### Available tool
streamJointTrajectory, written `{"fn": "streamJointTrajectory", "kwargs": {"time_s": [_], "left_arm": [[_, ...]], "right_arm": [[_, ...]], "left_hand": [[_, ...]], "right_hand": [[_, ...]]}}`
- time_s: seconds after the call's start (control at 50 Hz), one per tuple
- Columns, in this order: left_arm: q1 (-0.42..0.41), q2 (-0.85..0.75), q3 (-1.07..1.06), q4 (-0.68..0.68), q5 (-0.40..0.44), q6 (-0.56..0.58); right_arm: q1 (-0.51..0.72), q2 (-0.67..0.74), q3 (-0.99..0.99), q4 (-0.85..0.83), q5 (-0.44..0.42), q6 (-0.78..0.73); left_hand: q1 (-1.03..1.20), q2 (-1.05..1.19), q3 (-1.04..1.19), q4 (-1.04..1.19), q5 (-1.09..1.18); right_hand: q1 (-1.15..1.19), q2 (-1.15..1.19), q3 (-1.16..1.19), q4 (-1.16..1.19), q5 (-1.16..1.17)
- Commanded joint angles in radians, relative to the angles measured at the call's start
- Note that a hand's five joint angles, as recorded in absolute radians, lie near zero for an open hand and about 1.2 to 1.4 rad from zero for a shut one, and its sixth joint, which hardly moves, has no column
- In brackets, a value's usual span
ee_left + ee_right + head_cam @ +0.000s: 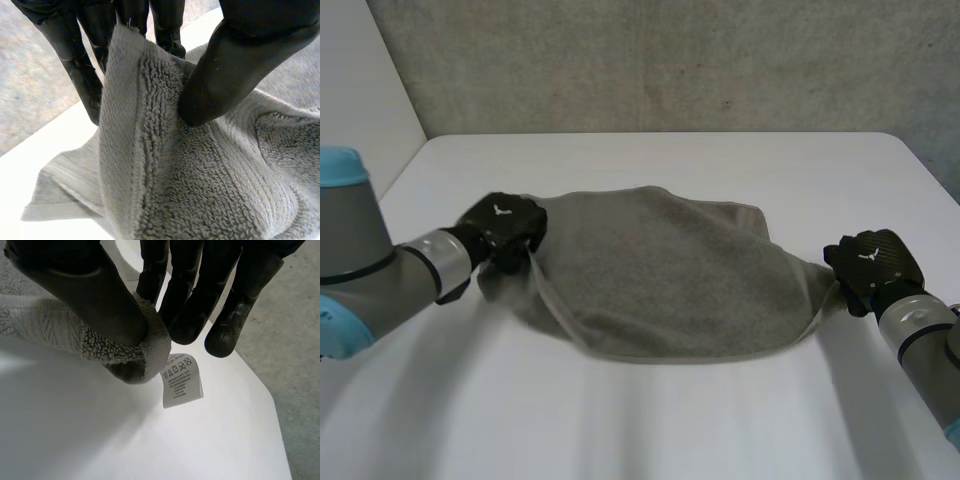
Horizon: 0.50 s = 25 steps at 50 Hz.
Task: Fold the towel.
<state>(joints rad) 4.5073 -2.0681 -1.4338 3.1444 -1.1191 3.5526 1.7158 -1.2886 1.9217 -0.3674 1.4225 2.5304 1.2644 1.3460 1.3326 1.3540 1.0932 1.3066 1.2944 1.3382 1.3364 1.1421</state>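
As left hand (505,228) pinches towel (660,275) — right hand (872,262) too.

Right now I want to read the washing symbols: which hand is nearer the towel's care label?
Right. The right hand pinches the towel corner with the care label hanging right beside its fingers; the left hand pinches the opposite end.

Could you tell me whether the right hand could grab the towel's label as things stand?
Probably not without letting go. The label hangs free just under the right hand's fingertips, with nothing covering it. But that hand is pinching the towel by a corner between thumb and fingers, so it is occupied.
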Motion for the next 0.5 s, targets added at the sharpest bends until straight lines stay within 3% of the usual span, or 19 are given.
{"fn": "streamJointTrajectory", "kwargs": {"time_s": [0.02, 0.16, 0.2, 0.22, 0.26, 0.3, 0.36, 0.5], "left_arm": [[0.07, 0.154, -0.065, 0.023, -0.021, -0.051], [0.145, 0.408, -0.06, 0.02, -0.034, -0.204], [0.196, 0.546, -0.019, 0.022, -0.027, -0.332], [0.196, 0.546, -0.019, 0.022, -0.027, -0.333], [0.24, 0.626, 0.042, 0.02, -0.021, -0.455], [0.257, 0.638, 0.073, 0.016, -0.021, -0.509], [0.28, 0.643, 0.118, 0.002, -0.018, -0.589], [0.293, 0.562, 0.118, -0.021, -0.018, -0.624]], "right_arm": [[-0.001, -0.193, -0.082, 0.226, -0.017, 0.01], [-0.015, -0.372, -0.396, 0.525, -0.123, 0.083], [-0.022, -0.391, -0.484, 0.591, -0.139, 0.094], [-0.037, -0.393, -0.575, 0.66, -0.149, 0.103], [-0.051, -0.394, -0.67, 0.72, -0.155, 0.105], [-0.076, -0.385, -0.83, 0.812, -0.172, 0.108], [-0.078, -0.36, -0.891, 0.838, -0.178, 0.108], [-0.052, -0.16, -1.038, 0.89, -0.174, 0.102]], "left_hand": [[0.132, 0.05, 0.064, 0.042, 0.128], [0.132, 0.05, 0.064, 0.042, 0.128], [0.132, 0.05, 0.064, 0.042, 0.128], [0.132, 0.05, 0.064, 0.042, 0.128], [0.132, 0.05, 0.064, 0.042, 0.128], [0.132, 0.05, 0.064, 0.042, 0.128], [0.132, 0.05, 0.064, 0.042, 0.128], [0.132, 0.05, 0.064, 0.042, 0.128]], "right_hand": [[0.09, 0.102, 0.058, 0.06, 0.08], [0.09, 0.102, 0.058, 0.06, 0.08], [0.09, 0.102, 0.058, 0.06, 0.08], [0.09, 0.102, 0.058, 0.06, 0.08], [0.09, 0.102, 0.058, 0.06, 0.08], [0.09, 0.102, 0.058, 0.06, 0.08], [0.09, 0.102, 0.058, 0.06, 0.08], [0.09, 0.102, 0.058, 0.06, 0.08]]}}
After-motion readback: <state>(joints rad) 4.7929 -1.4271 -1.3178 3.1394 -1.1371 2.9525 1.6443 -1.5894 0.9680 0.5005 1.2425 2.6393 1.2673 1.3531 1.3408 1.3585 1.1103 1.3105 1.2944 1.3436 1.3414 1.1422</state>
